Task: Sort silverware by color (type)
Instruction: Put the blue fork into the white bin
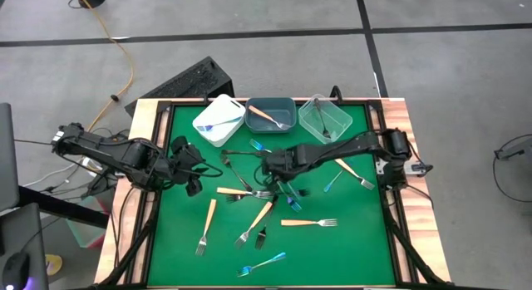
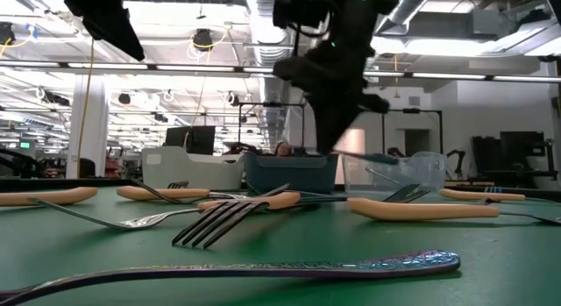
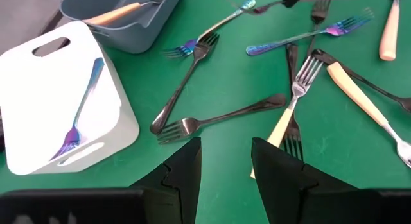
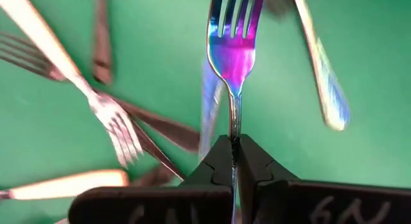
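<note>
Forks with blue iridescent, orange and black handles lie scattered on the green mat [image 1: 349, 232]. My right gripper [image 1: 268, 160] reaches in from the right over the middle of the pile, shut on a blue iridescent fork [image 4: 234, 51]. In the low view it [image 2: 337, 122] hangs above the mat. My left gripper [image 3: 225, 156] stands open at the left, above bare mat, with nothing between its fingers. A blue fork [image 3: 77, 115] lies in the white bin [image 1: 219, 121]. An orange-handled one [image 1: 264, 115] lies in the grey-blue bin [image 1: 271, 113]. My right gripper pinches the blue fork's handle just behind the neck [image 4: 234, 131] between its two fingertips. The fingers come from above, slanting steeply down. The fork's tines point away from the fingers, and the fork is lifted clear of the mat.
The clear bin [image 1: 325, 117] at the far right of the row holds a black fork. Orange-handled forks [image 1: 309, 223] and a blue one [image 1: 264, 262] lie on the near half of the mat. Wooden rails [image 1: 145, 157] edge the table.
</note>
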Available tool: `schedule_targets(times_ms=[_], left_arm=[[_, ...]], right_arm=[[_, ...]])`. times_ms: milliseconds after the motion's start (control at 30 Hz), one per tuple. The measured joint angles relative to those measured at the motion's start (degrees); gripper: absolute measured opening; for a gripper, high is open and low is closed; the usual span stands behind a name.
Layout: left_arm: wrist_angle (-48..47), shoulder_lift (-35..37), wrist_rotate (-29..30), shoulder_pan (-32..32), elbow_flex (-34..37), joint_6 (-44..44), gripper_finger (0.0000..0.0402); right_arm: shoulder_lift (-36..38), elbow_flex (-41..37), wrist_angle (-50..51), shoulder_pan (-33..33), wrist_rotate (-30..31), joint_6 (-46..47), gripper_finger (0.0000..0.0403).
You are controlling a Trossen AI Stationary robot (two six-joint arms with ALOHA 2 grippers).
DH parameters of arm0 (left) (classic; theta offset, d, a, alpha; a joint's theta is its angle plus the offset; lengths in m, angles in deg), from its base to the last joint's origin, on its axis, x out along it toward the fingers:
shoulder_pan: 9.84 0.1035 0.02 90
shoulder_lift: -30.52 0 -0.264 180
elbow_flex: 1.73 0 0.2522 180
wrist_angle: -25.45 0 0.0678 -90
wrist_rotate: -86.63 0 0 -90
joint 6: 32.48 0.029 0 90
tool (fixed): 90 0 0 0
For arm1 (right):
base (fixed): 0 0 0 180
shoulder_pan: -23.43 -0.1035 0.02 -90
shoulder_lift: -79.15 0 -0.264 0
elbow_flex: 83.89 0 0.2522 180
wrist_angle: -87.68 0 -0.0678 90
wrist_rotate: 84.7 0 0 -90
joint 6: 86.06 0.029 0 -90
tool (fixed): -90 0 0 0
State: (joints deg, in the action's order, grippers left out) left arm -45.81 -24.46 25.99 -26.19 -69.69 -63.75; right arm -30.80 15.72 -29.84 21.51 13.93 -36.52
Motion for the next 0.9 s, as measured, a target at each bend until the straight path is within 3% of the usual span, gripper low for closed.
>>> schedule_targets(times_ms=[400, 900], left_arm=[[-0.01, 0.0, 0.23, -0.01, 0.0, -4.98, 0.0123], [-0.03, 0.0, 3.01, 0.0, 0.0, -14.18, 0.0123]], right_arm=[[0.07, 7.64, -11.9, 5.39, 0.69, -16.4, 0.0009], [0.07, 7.84, -42.43, 11.2, 0.21, -32.91, 0.0009]])
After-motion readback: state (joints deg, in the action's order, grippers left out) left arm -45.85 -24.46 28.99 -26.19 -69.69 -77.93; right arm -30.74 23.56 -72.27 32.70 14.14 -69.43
